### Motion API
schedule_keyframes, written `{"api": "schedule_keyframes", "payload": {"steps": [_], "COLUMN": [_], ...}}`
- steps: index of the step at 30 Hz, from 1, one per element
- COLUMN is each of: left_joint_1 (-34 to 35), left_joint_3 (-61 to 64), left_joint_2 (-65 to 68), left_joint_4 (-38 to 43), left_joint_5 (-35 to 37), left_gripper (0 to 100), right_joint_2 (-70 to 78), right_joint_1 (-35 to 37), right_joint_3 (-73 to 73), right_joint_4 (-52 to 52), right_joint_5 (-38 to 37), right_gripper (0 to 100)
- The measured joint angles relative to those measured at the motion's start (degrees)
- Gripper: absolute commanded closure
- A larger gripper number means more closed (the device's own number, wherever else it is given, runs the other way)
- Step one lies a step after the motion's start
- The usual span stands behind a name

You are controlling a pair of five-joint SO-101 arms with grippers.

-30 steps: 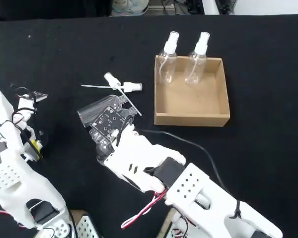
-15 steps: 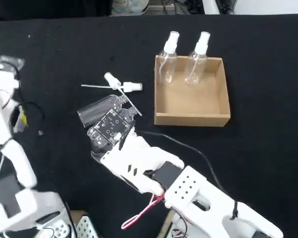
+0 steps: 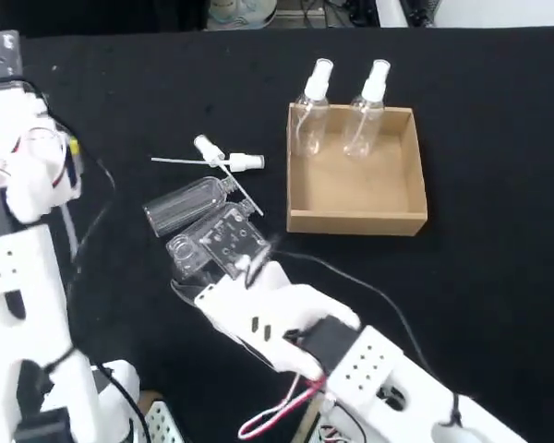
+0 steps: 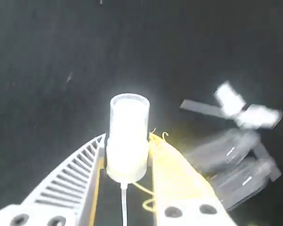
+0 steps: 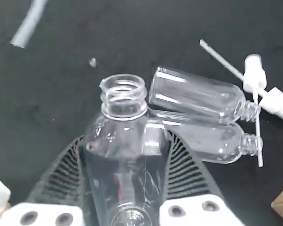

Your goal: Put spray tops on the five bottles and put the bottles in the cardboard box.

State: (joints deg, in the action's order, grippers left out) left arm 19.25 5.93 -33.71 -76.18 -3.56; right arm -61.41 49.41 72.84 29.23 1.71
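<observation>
Gripping an uncapped bottle (image 5: 123, 101) by its body, the right gripper (image 5: 127, 160) sits at 8 o'clock from the cardboard box (image 3: 355, 222). The left gripper (image 4: 127, 157) is clamped on a spray top (image 4: 128, 122). Two capped bottles (image 3: 311, 111) stand inside the box at its 12 o'clock wall.

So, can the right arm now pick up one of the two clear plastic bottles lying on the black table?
Probably not yet. The right claw is shut on another clear, uncapped plastic bottle, so it has no free grip. The two lying bottles are just past it, with nothing between.
</observation>
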Motion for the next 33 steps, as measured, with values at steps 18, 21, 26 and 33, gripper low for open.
{"api": "schedule_keyframes", "payload": {"steps": [18, 21, 26, 33], "left_joint_1": [-21.71, -24.09, -24.97, -22.86], "left_joint_3": [0.00, 0.00, 1.49, 9.58], "left_joint_2": [-20.84, -21.45, -22.33, -24.70], "left_joint_4": [12.22, 12.22, 12.22, 12.40], "left_joint_5": [14.51, 14.51, 20.57, 24.26], "left_gripper": [97, 97, 97, 97], "right_joint_2": [-7.74, -7.74, -7.74, -7.74], "right_joint_1": [0.09, 0.09, 0.09, 0.09], "right_joint_3": [8.53, 8.53, 8.53, 8.53], "right_joint_4": [-10.46, -10.64, -10.73, -10.73], "right_joint_5": [0.09, 0.09, 0.09, 0.09], "right_gripper": [98.8, 98.8, 98.8, 98.8]}}
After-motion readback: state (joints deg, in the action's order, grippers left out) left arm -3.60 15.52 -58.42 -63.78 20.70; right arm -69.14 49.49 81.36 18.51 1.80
